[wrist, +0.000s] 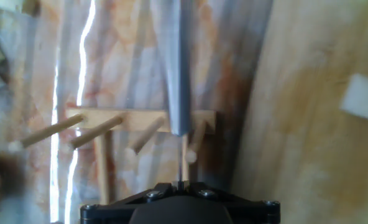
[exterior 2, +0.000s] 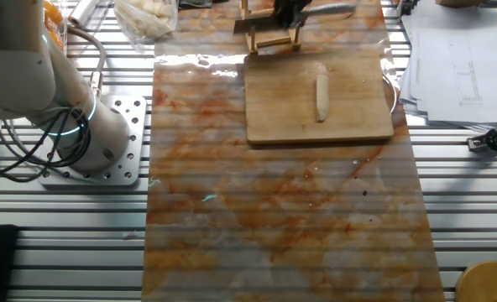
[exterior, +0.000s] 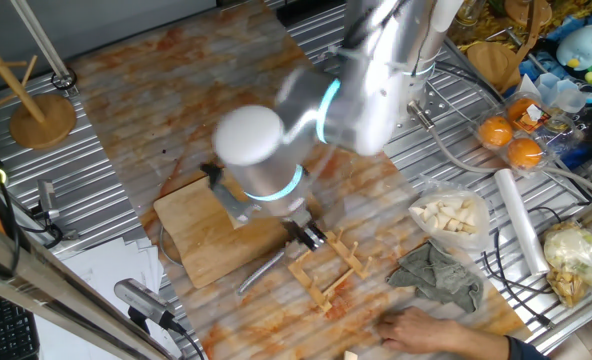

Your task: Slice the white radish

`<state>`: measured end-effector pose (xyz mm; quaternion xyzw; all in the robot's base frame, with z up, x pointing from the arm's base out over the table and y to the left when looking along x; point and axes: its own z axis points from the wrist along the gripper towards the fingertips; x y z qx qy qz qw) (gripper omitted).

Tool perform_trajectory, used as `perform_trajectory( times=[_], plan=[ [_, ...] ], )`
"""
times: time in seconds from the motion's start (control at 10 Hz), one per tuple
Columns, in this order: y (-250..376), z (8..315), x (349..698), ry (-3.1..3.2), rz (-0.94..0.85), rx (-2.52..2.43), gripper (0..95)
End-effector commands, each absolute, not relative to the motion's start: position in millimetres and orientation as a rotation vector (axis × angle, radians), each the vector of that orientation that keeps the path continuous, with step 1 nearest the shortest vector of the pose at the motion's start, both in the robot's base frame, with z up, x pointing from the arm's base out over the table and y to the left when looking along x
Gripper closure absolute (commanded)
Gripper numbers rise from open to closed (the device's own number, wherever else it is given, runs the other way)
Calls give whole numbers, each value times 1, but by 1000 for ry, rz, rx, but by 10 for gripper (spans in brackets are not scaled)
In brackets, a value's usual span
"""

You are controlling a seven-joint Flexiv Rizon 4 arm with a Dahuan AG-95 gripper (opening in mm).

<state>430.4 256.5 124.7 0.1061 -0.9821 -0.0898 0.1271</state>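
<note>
On the desk [exterior 2: 274, 235], the cutting board [exterior 2: 316, 105] at upper centre of the other fixed view carries a cut strip of white radish [exterior 2: 321, 96]. The claw [exterior: 311, 236] is closed on the knife [wrist: 178, 74] over the wooden rack [exterior: 328, 268]; the blade could snag its pegs. The clear bag [exterior: 454, 217] at right holds pale cut pieces.

The robot's thick silver-grey metal arm [exterior: 376, 70] has rounded white joint caps and glowing cyan light rings at its joints. Its round base [exterior 2: 106, 138] sits on a perforated grey metal plate fastened with screws, with black cables looping beside it. The small black two-finger gripper [exterior: 311, 237] shows silver screws along its body in the hand view.
</note>
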Motion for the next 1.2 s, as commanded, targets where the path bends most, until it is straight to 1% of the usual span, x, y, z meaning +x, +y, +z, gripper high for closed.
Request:
perform_trajectory(
  times=[0.1,0.4,0.9,1.2],
  plan=[
    [256,124,432,-2873,-262,306,950],
    [255,134,432,-2859,-235,308,950],
    [253,134,431,-2876,-224,300,950],
    [239,138,431,-2879,-200,314,950]
  ],
)
